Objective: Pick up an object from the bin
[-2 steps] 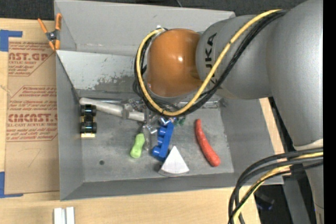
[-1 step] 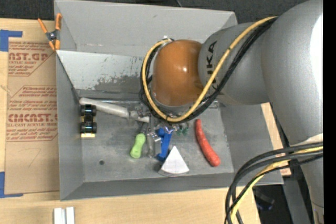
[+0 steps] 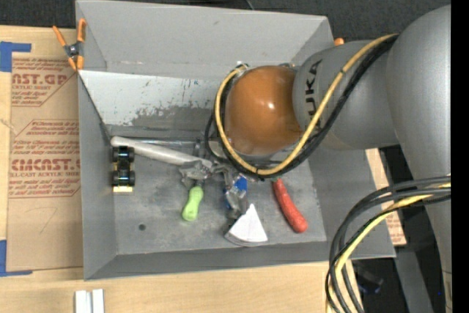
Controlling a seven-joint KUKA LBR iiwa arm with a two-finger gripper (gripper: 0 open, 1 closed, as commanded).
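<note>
Here the pincer [image 3: 217, 174] sits mid-frame in the bin [image 3: 146, 33], just above a green-handled tool [image 3: 192, 203] and a small blue piece [image 3: 236, 188]; whether it is apart or together I cannot tell. The tool looks light and stiff, probably best taken across its green handle.

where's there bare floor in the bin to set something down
Widest bare floor of the grey metal bin: front-left, between the black-and-yellow toy car, the green stubby cylinder and the front wall. A narrow strip lies between the red stick and the right wall. Crowded: the middle, around the white wedge and silver metal rod.
</note>
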